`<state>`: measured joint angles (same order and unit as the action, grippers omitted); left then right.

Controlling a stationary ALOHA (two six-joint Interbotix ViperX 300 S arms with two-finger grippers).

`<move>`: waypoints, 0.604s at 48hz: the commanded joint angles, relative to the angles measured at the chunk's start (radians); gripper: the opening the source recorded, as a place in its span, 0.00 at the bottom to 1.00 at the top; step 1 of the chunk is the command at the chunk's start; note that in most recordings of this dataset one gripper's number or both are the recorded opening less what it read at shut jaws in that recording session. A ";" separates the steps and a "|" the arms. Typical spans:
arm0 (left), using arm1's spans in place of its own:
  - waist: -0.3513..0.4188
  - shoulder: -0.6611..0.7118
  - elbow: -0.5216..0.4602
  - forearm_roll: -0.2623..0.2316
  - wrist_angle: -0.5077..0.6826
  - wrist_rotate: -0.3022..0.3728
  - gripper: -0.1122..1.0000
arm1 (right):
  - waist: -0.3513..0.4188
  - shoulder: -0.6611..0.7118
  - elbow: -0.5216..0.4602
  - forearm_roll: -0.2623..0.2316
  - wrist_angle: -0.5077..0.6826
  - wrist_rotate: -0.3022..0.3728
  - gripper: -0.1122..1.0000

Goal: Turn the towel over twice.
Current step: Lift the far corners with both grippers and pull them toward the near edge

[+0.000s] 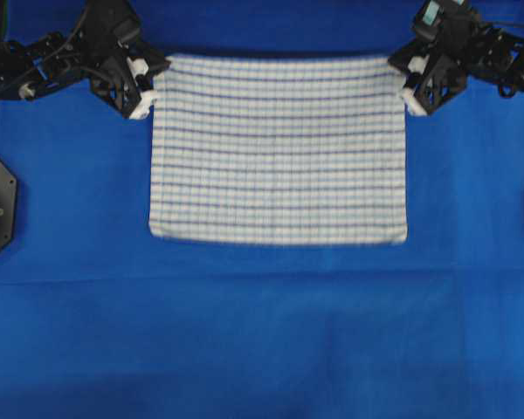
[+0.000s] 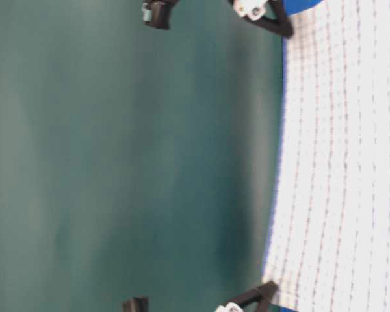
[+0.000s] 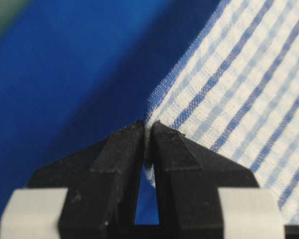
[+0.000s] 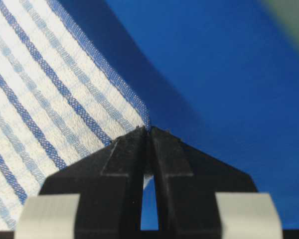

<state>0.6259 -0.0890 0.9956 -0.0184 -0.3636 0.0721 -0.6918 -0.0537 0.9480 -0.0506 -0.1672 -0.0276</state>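
Overhead: claws (image 1: 148,92) (image 1: 408,94) pinching towel (image 1: 279,148) corners

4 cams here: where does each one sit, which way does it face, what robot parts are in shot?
Overhead exterior: above, facing down on the white blue-striped woven towel and blue table covering; left gripper and right gripper at its far corners.
Table-level exterior: low, picture turned sideways, facing along the towel; black finger parts at two corners.
Left wrist-mounted: behind the left gripper, shut on a corner.
Right wrist-mounted: behind the right gripper, likewise.
Shared: towel in all four.
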 commanded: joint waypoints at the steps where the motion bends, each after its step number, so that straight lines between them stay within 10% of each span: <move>1: 0.025 -0.046 -0.037 -0.002 0.012 -0.003 0.13 | -0.031 -0.046 -0.043 -0.002 0.018 -0.018 0.15; 29: 0.109 -0.229 -0.210 -0.002 0.129 0.130 0.13 | -0.130 -0.239 -0.261 -0.003 0.207 -0.153 0.15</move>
<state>0.7317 -0.2899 0.8191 -0.0184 -0.2316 0.2010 -0.8145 -0.2500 0.7317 -0.0506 0.0169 -0.1749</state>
